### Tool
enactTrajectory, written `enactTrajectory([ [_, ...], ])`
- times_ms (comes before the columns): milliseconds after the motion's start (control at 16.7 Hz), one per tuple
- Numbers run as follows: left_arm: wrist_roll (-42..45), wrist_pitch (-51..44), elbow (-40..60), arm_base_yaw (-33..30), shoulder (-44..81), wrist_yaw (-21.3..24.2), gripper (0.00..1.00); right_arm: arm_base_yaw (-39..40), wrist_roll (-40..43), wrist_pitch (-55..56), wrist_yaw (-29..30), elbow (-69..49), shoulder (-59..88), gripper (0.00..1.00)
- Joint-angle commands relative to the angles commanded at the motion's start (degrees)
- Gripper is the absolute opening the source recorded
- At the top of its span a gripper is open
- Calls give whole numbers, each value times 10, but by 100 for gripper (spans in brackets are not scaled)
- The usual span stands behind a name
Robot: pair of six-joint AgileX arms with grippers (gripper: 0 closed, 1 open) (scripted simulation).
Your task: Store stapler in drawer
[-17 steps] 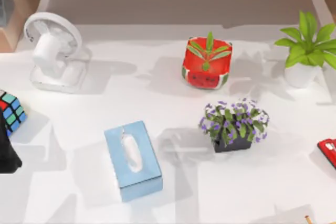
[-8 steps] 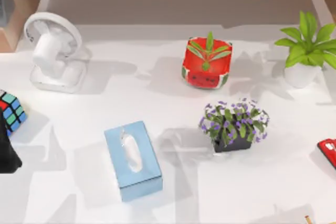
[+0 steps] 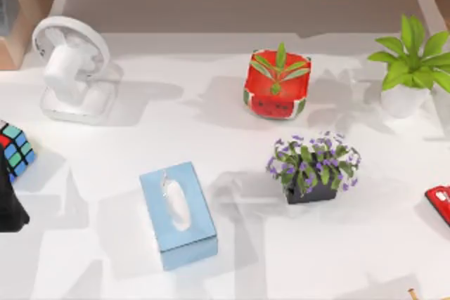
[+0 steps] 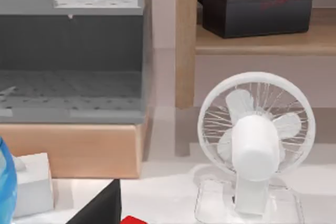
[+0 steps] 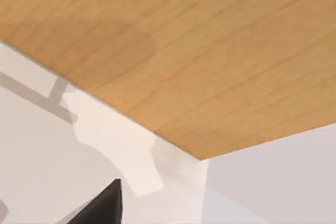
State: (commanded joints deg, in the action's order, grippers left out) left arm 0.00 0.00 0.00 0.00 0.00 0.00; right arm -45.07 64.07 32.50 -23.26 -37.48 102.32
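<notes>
Stapler (image 3: 440,204) — perhaps — at table's right edge

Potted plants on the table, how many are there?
3: the watermelon-patterned pot at the back middle, the purple-flowered plant in front of it, the white-potted green plant at back right.

Tissue box (image 3: 178,214) pale blue — plant pot (image 3: 276,89) red, watermelon-patterned — fan (image 3: 72,68) white — stapler (image 3: 440,204) red.

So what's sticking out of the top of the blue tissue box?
A white tissue pokes up through the oval slot in the tissue box lid, seen from the top view. The rest of the tissues inside are covered by the lid.
</notes>
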Motion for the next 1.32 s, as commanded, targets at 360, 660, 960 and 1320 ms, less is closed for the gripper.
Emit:
enactTrajectory([
  [360,0,0,0,0,0,0,100,164,-199,-459,111,-107,-64,100],
  [660,0,0,0,0,0,0,100,357,-353,-751,184,-193,-84,100],
  [960,0,0,0,0,0,0,100,489,-451,-896,226,-242,-87,100],
  [1320,0,0,0,0,0,0,100,505,-464,-913,231,-248,-88,100],
])
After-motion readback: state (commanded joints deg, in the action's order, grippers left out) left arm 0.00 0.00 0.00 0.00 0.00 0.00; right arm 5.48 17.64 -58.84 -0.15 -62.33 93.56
